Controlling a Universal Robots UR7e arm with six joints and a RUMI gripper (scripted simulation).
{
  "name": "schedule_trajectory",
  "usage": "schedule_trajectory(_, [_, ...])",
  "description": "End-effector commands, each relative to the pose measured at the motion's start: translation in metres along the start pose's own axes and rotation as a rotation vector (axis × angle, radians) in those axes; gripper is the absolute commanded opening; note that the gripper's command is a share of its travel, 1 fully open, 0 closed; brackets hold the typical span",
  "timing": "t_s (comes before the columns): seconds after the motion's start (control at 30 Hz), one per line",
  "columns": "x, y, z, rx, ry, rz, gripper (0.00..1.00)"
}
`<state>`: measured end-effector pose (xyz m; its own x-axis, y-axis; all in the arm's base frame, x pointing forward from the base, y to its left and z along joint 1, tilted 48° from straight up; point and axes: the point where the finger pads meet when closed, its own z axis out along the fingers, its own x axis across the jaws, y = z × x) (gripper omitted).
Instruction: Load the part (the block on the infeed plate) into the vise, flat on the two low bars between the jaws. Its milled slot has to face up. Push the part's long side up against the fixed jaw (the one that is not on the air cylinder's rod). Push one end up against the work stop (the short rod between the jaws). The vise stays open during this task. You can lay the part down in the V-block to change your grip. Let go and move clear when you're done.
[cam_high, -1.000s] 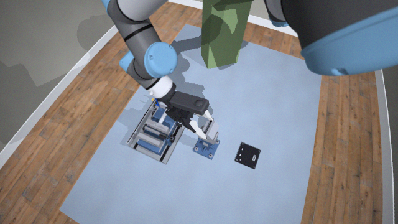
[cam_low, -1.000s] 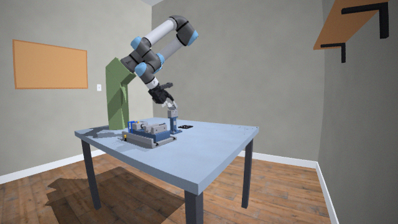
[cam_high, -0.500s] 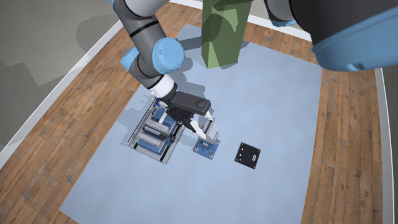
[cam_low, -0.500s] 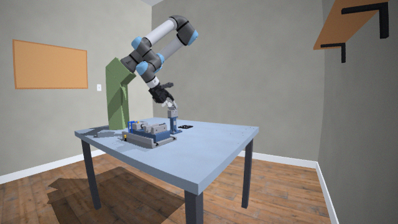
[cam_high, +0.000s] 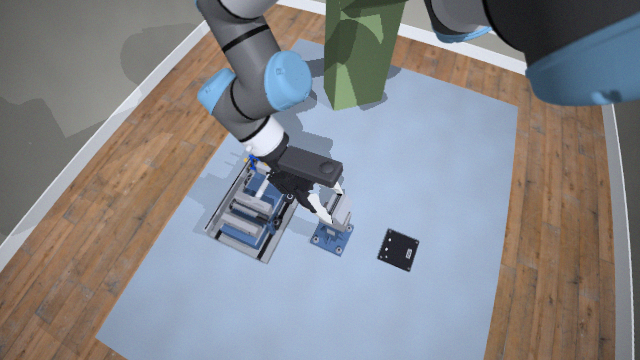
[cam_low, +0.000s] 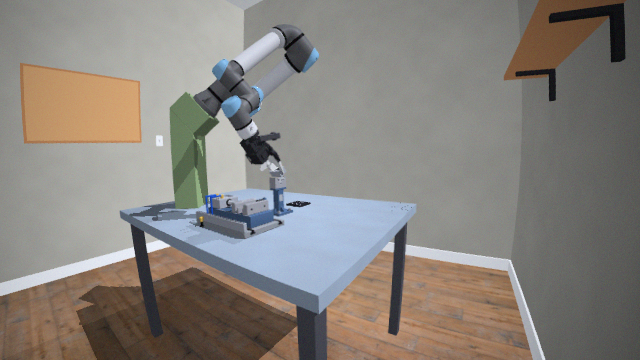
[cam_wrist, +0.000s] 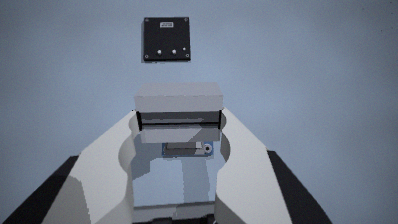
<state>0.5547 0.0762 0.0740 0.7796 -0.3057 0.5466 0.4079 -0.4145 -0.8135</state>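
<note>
The grey part is between the jaws of my gripper, which is shut on its two ends. A dark band, apparently the milled slot, runs lengthwise on the side towards the wrist camera. The part is directly over the blue V-block stand; its top is mostly hidden, and I cannot tell whether they touch. The vise is open, with its fixed jaw and rod-side jaw apart. The work stop is too small to make out.
The black infeed plate bears no part and lies beyond the stand, on the side away from the vise. The air cylinder and blue fittings are at the vise's robot end. The green robot pedestal stands behind.
</note>
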Motion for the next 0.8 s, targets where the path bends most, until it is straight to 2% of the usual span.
schedule_trajectory(0.0, [0.0002, -0.0001, -0.0001, -0.028, 0.000, 0.000, 0.00])
schedule_trajectory(0.33, [0.0002, -0.0005, -0.0001, -0.073, 0.000, 0.000, 0.00])
schedule_trajectory(0.77, [0.0002, -0.0013, 0.0000, -0.158, 0.000, 0.000, 0.00])
